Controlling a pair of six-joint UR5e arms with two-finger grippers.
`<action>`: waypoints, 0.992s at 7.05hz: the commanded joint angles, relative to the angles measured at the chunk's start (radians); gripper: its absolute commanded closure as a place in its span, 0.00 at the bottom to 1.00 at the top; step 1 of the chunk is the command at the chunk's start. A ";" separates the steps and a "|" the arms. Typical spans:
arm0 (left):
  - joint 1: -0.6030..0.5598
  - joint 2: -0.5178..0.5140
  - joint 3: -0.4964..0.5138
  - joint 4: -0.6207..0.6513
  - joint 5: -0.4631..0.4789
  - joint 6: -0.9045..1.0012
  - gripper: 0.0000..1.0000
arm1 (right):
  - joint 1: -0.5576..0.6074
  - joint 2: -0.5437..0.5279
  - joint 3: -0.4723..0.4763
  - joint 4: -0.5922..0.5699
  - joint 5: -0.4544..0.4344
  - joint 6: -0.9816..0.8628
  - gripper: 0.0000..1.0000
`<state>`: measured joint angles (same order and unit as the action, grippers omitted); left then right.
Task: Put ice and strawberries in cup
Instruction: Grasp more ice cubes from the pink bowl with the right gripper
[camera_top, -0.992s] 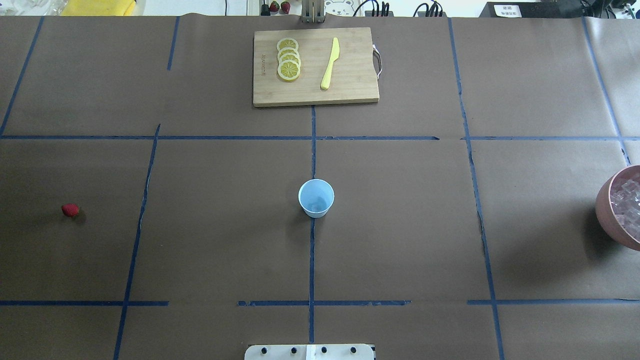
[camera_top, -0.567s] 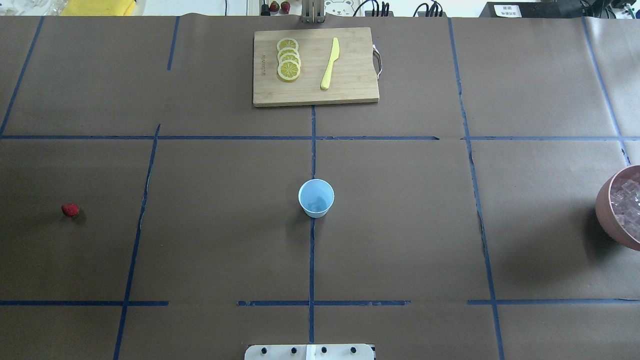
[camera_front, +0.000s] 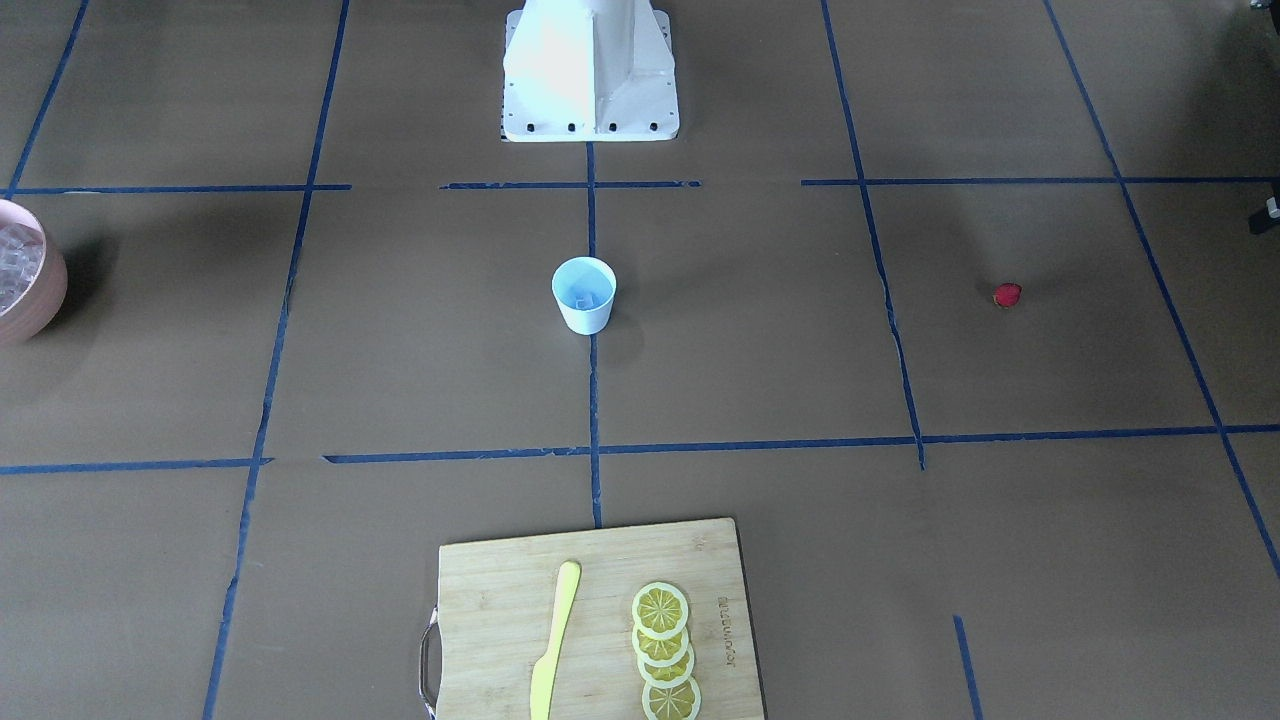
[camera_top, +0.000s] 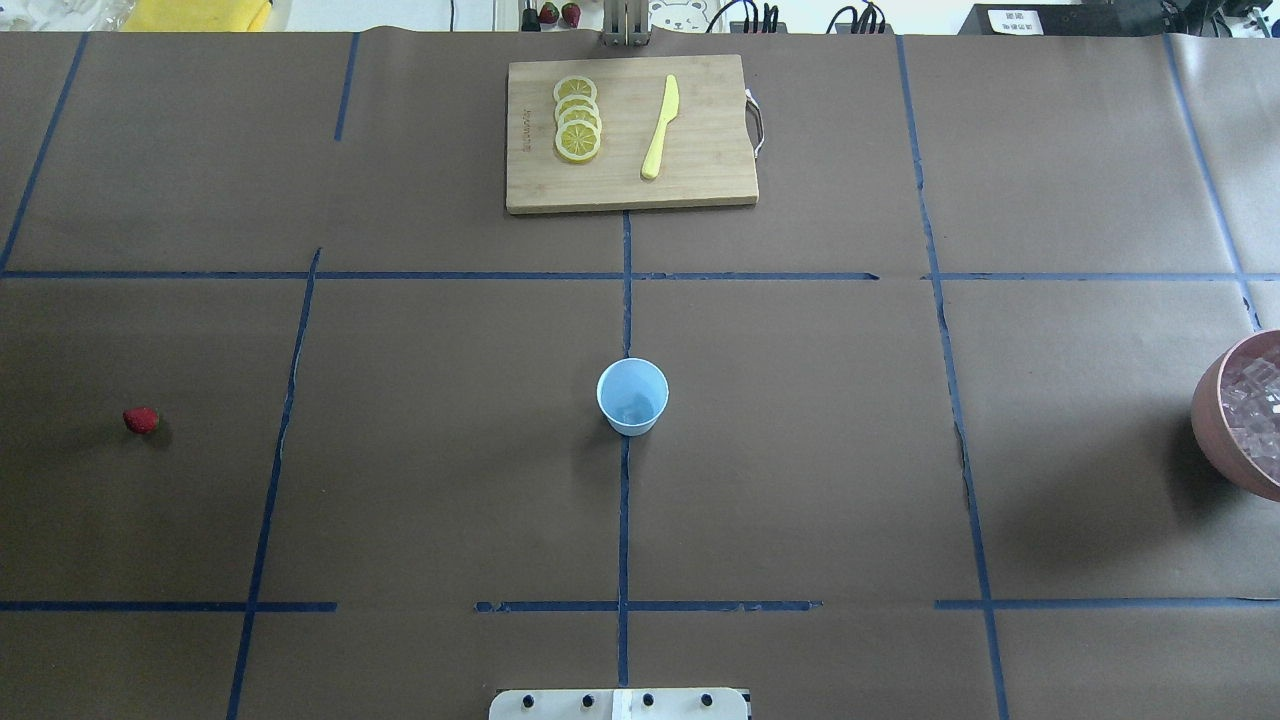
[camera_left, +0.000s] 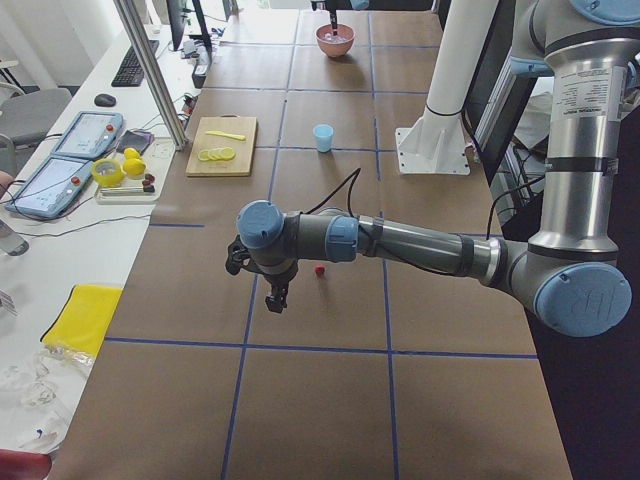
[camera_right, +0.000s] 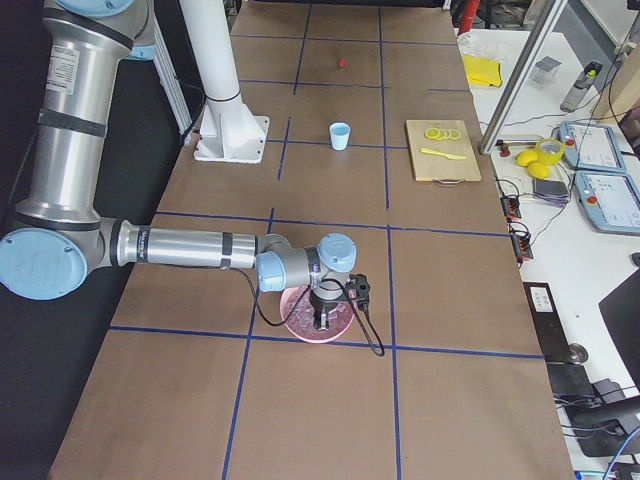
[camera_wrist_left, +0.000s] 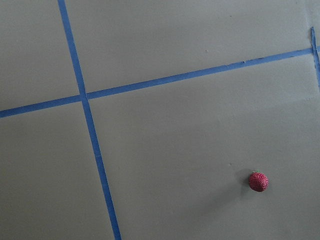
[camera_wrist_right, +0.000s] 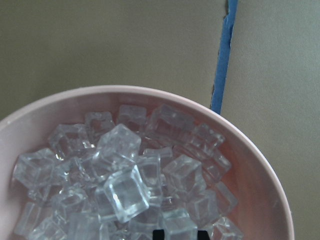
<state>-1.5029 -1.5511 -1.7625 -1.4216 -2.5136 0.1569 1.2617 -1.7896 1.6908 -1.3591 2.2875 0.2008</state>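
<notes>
The pale blue cup (camera_top: 632, 396) stands upright at the table's middle; it also shows in the front view (camera_front: 584, 294). The red strawberry (camera_top: 141, 420) lies alone at the far left, and low right in the left wrist view (camera_wrist_left: 258, 181). The ice (camera_wrist_right: 125, 190) fills the pink bowl (camera_wrist_right: 240, 145) at the right edge (camera_top: 1212, 420). My left gripper (camera_left: 276, 298) hangs well to the left of the strawberry (camera_left: 319, 269); I cannot tell whether it is open. My right gripper (camera_wrist_right: 180, 234) hovers over the ice, its two tips apart with an ice cube between them.
A wooden cutting board (camera_top: 700, 150) at the far middle carries lemon slices (camera_top: 577, 118) and a yellow knife (camera_top: 660, 128). The robot's white base (camera_front: 590, 70) stands on the near side of the cup. Blue tape lines cross the brown table cover.
Nothing on the table has moved. The ice in the bowl looks a little more shaded now than before.
</notes>
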 joint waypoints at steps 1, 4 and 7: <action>0.000 0.002 0.000 0.000 -0.008 0.001 0.00 | 0.007 -0.013 0.032 0.000 0.019 -0.014 1.00; 0.000 0.023 -0.034 0.003 -0.008 0.000 0.00 | 0.097 -0.042 0.099 0.000 0.021 -0.032 1.00; 0.000 0.029 -0.037 0.004 -0.008 0.000 0.00 | 0.087 -0.041 0.287 -0.046 0.044 0.163 1.00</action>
<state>-1.5029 -1.5239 -1.7972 -1.4177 -2.5219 0.1565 1.3604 -1.8397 1.9008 -1.3871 2.3155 0.2321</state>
